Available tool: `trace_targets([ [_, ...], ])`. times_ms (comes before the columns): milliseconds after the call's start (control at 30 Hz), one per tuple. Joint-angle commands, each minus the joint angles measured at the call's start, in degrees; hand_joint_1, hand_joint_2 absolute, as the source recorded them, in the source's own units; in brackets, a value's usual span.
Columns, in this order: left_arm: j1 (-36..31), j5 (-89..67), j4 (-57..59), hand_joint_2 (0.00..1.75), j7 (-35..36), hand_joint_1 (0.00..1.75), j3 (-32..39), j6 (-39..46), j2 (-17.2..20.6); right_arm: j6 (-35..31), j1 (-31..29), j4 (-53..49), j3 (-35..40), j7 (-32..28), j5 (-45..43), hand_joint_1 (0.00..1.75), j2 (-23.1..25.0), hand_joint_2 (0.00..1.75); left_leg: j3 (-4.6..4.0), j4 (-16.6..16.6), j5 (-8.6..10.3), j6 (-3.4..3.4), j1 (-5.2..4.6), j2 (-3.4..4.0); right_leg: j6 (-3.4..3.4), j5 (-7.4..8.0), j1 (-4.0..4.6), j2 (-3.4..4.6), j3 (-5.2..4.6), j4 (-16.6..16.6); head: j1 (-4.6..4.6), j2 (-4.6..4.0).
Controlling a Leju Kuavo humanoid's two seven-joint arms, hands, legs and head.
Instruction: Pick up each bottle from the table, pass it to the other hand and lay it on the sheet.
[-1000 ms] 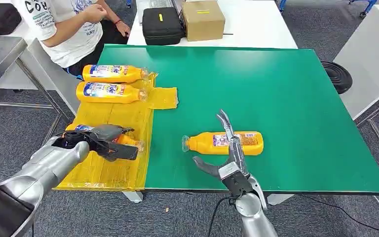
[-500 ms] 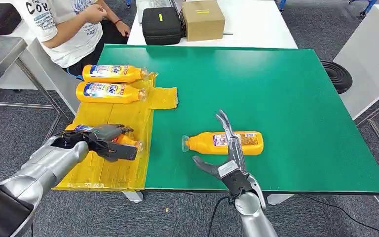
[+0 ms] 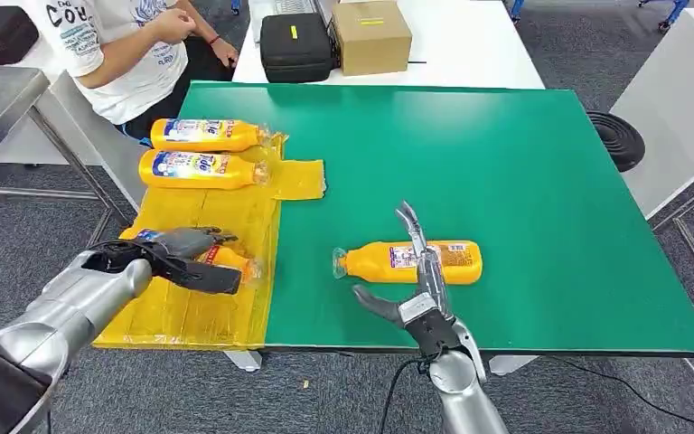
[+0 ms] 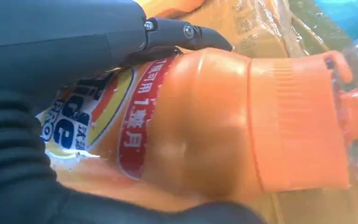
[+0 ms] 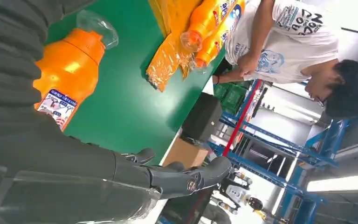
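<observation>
An orange bottle (image 3: 375, 261) lies on its side on the green table (image 3: 524, 163), cap end toward the yellow sheet (image 3: 226, 212). My right hand (image 3: 420, 289) hovers just in front of it, fingers spread and holding nothing; in the right wrist view the same bottle (image 5: 67, 74) lies beyond its open fingers (image 5: 182, 179). My left hand (image 3: 181, 258) is open around another orange bottle (image 3: 230, 262) lying on the near part of the sheet. Up close, its fingers (image 4: 186, 32) lie over that bottle's label (image 4: 205, 126). Two more bottles (image 3: 206, 135) (image 3: 201, 169) lie at the sheet's far end.
A person in a white shirt (image 3: 117, 54) sits at the table's far left corner, near the two far bottles. A black case (image 3: 296, 45) and a cardboard box (image 3: 372, 34) stand on the white table behind. A black round object (image 3: 616, 137) sits off the right edge.
My left hand has shifted slightly left, letting go of its bottle, which stays lying on the sheet. The right hand and the bottle on the table have stayed put.
</observation>
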Motion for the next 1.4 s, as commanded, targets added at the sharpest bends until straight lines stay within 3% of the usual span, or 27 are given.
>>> trace_targets([
  [33, 0.3, -0.2, -2.4, 0.0, -0.3, 0.0, -1.7, -1.5, 3.8, -0.2, -2.5, 3.8, 0.8, -0.1, -0.2, 0.0, -1.3, 1.75, 0.14, 0.0, -0.05, 0.0, 0.01, 0.18, -0.09, 0.01, 0.03, 0.13, 0.08, 0.0, -0.02, 0.0],
  [233, 0.3, 0.9, -4.0, 0.0, -0.4, 0.0, -0.8, -1.2, 4.6, -0.1, -2.3, 3.7, 0.6, 0.0, -0.2, 0.0, -1.4, 1.75, 0.25, 0.0, -0.09, 0.0, 0.03, 0.19, -0.14, -0.03, 0.06, 0.1, 0.22, -0.1, 0.0, 0.0],
  [467, 0.9, 3.5, -11.2, 0.0, -1.9, 0.0, -0.2, -3.7, 9.2, -0.1, -2.4, 4.1, 0.1, -0.1, -0.5, 0.0, -1.3, 1.75, 0.08, 0.0, -0.05, -0.01, 0.03, 0.14, -0.1, -0.01, 0.05, 0.08, 0.06, 0.0, 0.0, 0.0],
  [1133, 4.2, 9.5, -15.8, 0.0, -4.2, 0.0, 4.5, -0.4, 9.8, 0.2, -2.1, 4.7, -0.2, -0.1, -0.7, 0.0, -1.2, 1.75, 0.06, 0.0, -0.07, 0.0, 0.03, 0.07, -0.12, -0.05, 0.05, -0.01, 0.05, 0.0, 0.0, 0.0],
  [1300, 6.9, 13.3, -17.1, 0.0, -6.7, 0.0, 10.1, 6.7, 6.9, -0.3, -1.7, 3.6, -0.5, 0.4, 0.5, 0.0, -1.2, 1.75, 0.12, 0.0, -0.08, 0.02, 0.04, 0.03, -0.13, -0.08, 0.06, -0.06, 0.13, -0.1, 0.0, 0.0],
  [1400, 11.6, 19.2, -19.8, 0.0, -9.5, 0.0, 18.3, 12.9, 3.2, -3.1, -2.3, 2.1, -0.2, 5.9, 8.3, 0.0, -2.8, 1.75, 0.17, -0.1, -0.07, 0.03, -0.01, -0.03, -0.11, -0.09, 0.01, -0.12, 0.18, -0.1, -0.02, 0.0],
])
